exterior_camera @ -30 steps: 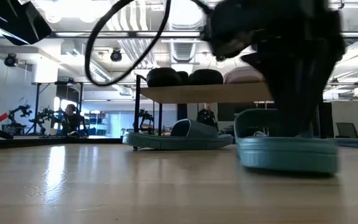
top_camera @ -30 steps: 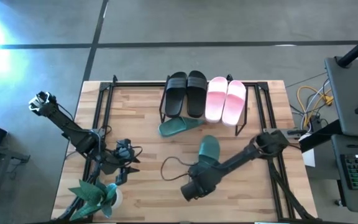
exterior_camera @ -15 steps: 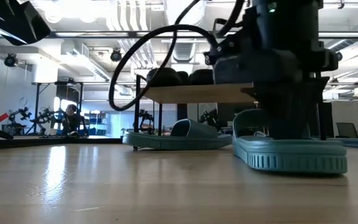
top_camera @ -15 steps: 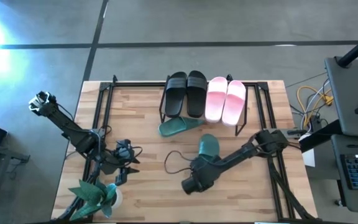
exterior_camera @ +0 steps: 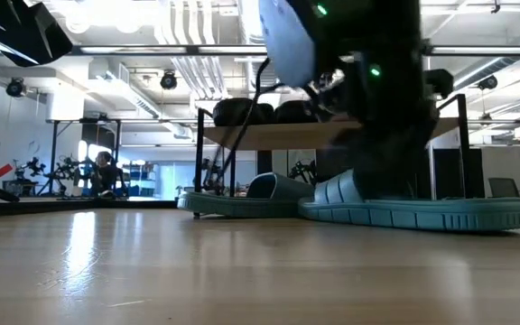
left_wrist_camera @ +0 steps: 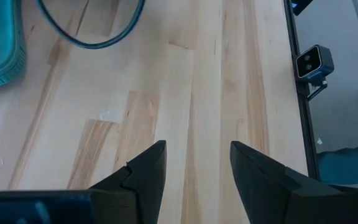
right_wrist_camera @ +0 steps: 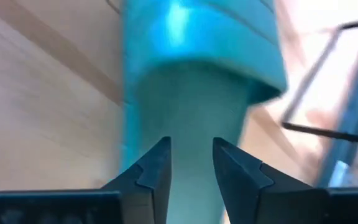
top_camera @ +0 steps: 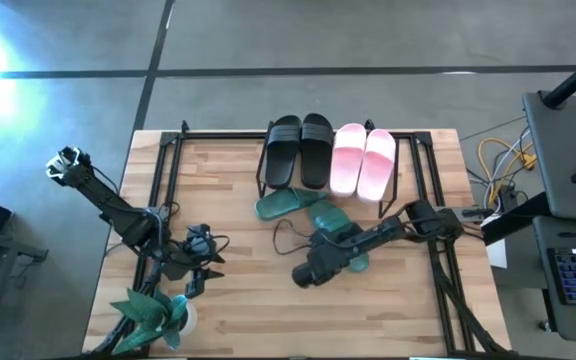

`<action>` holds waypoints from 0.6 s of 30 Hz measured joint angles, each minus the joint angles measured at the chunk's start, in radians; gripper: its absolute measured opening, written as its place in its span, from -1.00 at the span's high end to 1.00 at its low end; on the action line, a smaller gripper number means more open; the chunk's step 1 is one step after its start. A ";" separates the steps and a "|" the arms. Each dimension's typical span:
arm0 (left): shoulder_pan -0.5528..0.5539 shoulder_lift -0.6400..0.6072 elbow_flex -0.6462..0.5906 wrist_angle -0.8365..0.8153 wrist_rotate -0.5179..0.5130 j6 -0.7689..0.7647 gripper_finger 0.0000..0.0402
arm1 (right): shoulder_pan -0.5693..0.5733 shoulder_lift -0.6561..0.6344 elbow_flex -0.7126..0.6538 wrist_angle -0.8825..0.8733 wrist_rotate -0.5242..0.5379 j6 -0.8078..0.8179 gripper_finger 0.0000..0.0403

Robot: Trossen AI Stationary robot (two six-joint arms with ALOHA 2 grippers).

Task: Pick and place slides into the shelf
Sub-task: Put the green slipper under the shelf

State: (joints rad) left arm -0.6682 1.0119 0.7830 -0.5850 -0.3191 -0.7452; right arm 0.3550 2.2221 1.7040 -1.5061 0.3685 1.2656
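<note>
Two grippers: the left gripper [top_camera: 196, 283] waits near the plant [top_camera: 153, 312], fingers apart, empty. Mid-table, the right gripper [right_wrist_camera: 191, 163] sits over a teal slide [top_camera: 336, 228], fingers narrowly parted; grip unclear. Beyond, another teal slide [top_camera: 288, 204] lies under the shelf [exterior_camera: 278, 135], black slides [top_camera: 299, 148] and pink slides [top_camera: 364, 158] on top.

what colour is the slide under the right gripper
Teal-green. The slide beneath the right gripper shows its colour best in the right wrist view.

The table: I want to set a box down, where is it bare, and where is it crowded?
Bare wood lies along the table's near edge, between the potted plant and the right arm's gripper. Crowded: the shelf, full of black and pink slides, with both green slides in front of it.
</note>
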 joint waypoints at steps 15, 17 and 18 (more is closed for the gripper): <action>0.007 0.065 -0.016 0.037 -0.122 0.015 0.19 | 0.204 -0.104 0.318 0.021 0.095 0.297 0.46; 0.023 0.096 -0.016 0.128 -0.188 0.148 0.19 | 0.241 -0.104 0.360 -0.026 0.126 0.404 0.46; 0.035 0.111 -0.016 0.171 -0.215 0.213 0.19 | 0.257 -0.105 0.376 -0.053 0.124 0.451 0.46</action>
State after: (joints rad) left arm -0.6334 1.1227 0.7673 -0.4145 -0.5341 -0.5327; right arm 0.6117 2.1173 2.0797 -1.5590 0.4928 1.7165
